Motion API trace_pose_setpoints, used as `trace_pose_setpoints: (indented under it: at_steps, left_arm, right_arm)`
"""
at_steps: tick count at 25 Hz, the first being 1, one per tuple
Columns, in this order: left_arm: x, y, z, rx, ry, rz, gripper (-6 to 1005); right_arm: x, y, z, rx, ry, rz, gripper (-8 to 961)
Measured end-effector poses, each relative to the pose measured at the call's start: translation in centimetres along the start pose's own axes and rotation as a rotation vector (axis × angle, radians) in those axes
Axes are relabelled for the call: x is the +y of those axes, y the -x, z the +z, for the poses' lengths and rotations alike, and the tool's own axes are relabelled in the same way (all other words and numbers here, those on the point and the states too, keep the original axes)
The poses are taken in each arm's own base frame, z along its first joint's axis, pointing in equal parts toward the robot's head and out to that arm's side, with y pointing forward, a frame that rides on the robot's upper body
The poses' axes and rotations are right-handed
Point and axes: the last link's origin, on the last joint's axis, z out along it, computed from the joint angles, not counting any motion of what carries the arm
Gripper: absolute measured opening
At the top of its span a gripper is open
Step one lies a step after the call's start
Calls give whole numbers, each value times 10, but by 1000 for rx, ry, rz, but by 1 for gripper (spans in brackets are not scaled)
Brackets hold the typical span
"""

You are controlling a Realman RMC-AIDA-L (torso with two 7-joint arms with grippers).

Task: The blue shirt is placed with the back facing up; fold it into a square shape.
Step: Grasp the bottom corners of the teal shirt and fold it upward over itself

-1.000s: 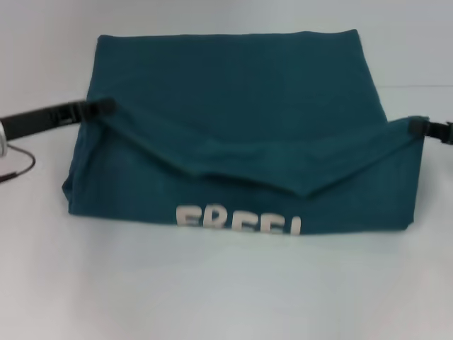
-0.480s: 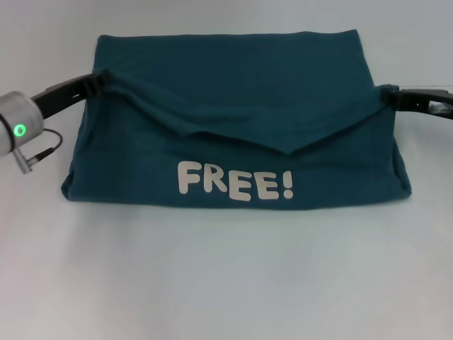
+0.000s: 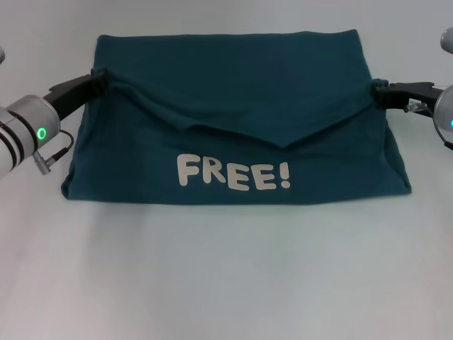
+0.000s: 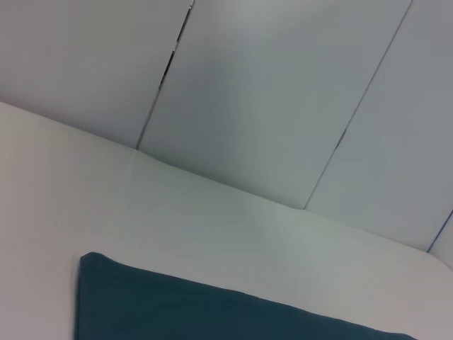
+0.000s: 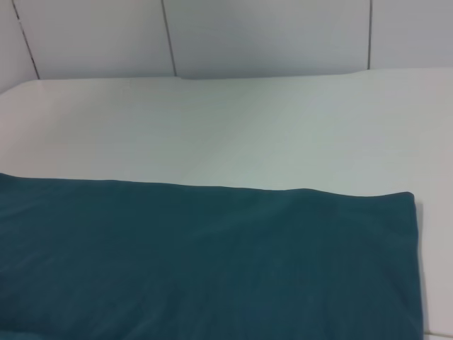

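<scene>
— Fabric and shape? 
— Soft, matte knit, dark teal-blue: the blue shirt (image 3: 233, 92) lying on the white table (image 3: 226, 283) as a broad folded block, wider than deep. Upper layer drooping between the two grippers into a shallow V flap, creased along its edge, the point hanging midway between them. Far edge straight and crisp in the right wrist view (image 5: 212, 269); one squared corner showing in the left wrist view (image 4: 177, 312).

— Grippers? 
— Left gripper (image 3: 101, 76) pinching the shirt's left fold corner, black fingers pressed together on a bunched nub of cloth (silver wrist cuff behind it, green light on). Right gripper (image 3: 380, 90) likewise clamped on the right fold corner, cloth gathered into small puckers at the tips. Shirt stretched between the two, nearer part spreading below and ahead of both toward the camera.

— Anything around or in the way? 
— Smooth white table on every side of the shirt. Pale panelled wall (image 5: 269, 35) beyond the table, dark seams between panels. Thin black cable looping under the left wrist, just beside the shirt's left edge. Nothing lying across the cloth.

— Any writing? 
— "FREE!" in chunky off-white capitals (image 3: 233, 174), printed on the lower layer, just below the tip of the V flap.
</scene>
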Motion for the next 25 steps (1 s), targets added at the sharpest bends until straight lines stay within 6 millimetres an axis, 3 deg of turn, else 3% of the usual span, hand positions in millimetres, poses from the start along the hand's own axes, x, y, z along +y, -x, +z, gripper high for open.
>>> trace_pose_setpoints:
  at_steps: [21,25]
  left_arm:
    - [7,9,2,-31,6,31,78]
    - [2,11,0,-28,-20,21,207]
  right_arm:
    - [6,-7,2,22,9,-49,46]
    - [5,-3,2,12,2,-61,197]
